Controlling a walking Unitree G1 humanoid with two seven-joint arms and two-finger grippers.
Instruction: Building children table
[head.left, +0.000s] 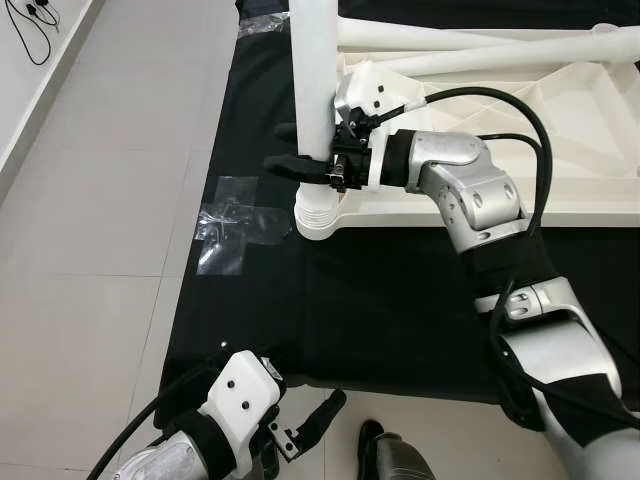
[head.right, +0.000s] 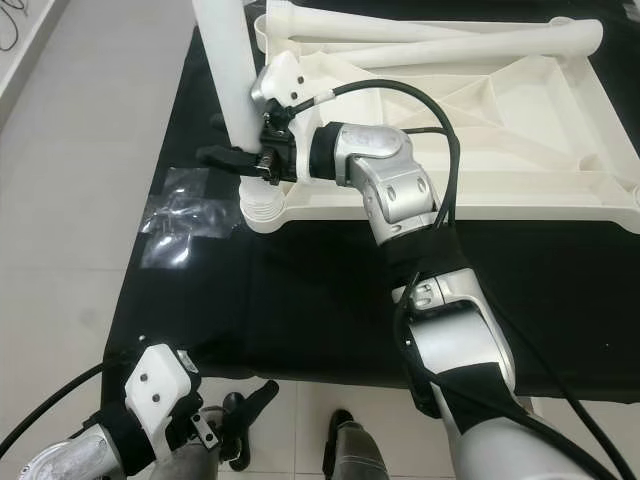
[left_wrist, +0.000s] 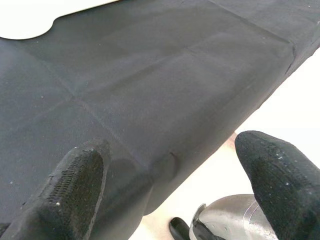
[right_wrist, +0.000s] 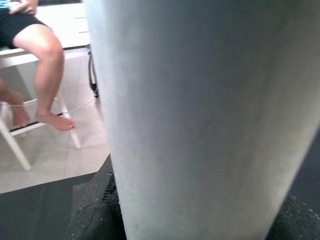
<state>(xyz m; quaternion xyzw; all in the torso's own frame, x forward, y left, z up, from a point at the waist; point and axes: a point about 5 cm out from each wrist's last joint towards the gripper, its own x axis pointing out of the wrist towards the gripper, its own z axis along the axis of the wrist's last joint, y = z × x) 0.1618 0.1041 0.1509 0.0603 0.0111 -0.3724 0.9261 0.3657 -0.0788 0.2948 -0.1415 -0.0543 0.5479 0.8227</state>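
Down near the robot's feet, the left pincer (head.left: 310, 428) is held wide apart over the edge of the black cloth (head.left: 400, 300). Farther off, the right pincer (head.left: 290, 150) is closed around the upright white table leg (head.left: 315, 90), which stands in the corner socket (head.left: 318, 215) of the upside-down white tabletop (head.left: 560, 130). The leg should be kept straight and pushed firmly down. Two more legs (head.left: 480, 50) are laid beyond.

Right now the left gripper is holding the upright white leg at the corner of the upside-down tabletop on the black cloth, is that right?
Not quite: the right gripper holds the upright white leg, as the left eye view shows. The left gripper hangs low at the near edge of the black cloth. The rest stands: the leg is at the corner of the upside-down tabletop.
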